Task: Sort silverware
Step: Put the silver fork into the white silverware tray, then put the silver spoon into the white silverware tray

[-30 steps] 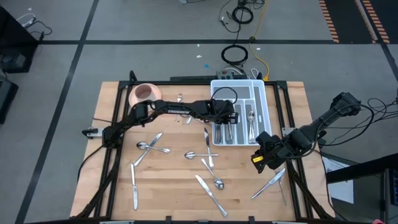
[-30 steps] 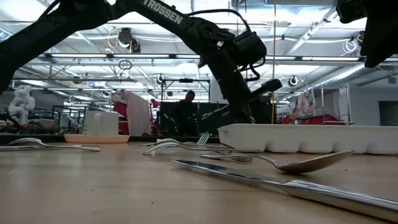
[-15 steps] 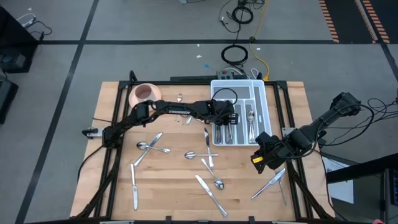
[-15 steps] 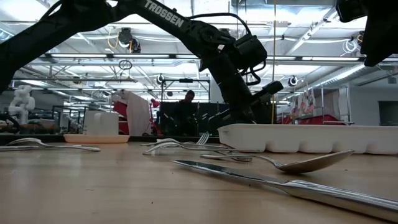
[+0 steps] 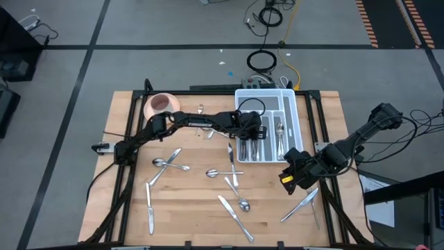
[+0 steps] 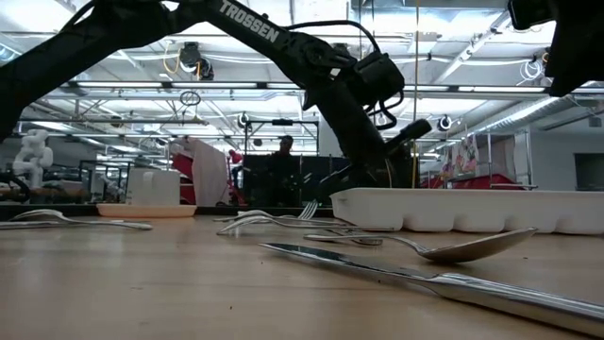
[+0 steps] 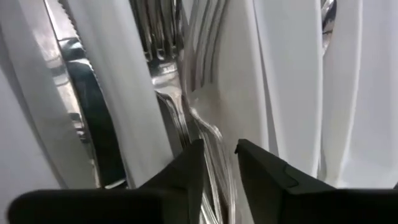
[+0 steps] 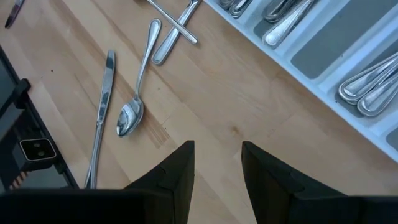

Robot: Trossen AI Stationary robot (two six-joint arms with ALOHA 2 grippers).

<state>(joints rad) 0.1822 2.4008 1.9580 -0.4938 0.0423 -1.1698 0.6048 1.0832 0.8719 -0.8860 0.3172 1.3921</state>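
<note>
The white compartmented tray [image 5: 290, 104] stands at the table's far side, right of the middle, with silverware sorted in its slots. My left gripper [image 5: 255, 136] reaches over its near left part. In the left wrist view its fingers [image 7: 219, 167] stand open on either side of the handles of forks [image 7: 186, 93] that lie in a compartment. Loose silverware lies flat on the wood: spoons [image 5: 165, 164], a knife [image 5: 149, 208], a spoon [image 5: 243, 204], a knife [image 5: 236, 219]. My right gripper [image 8: 217, 163] hangs open above bare wood by the tray's near right corner [image 5: 295, 173].
A pink bowl [image 5: 161, 104] sits at the far left of the table. More pieces [image 5: 303, 203] lie near the right edge, below my right gripper, among them a spoon [image 8: 134, 115] and a knife [image 8: 102, 112]. The low view shows a knife [image 6: 425, 279] close to the near edge.
My left gripper has opened a little over the tray's fork compartment and stayed at the same place. The loose silverware on the table has not moved.
</note>
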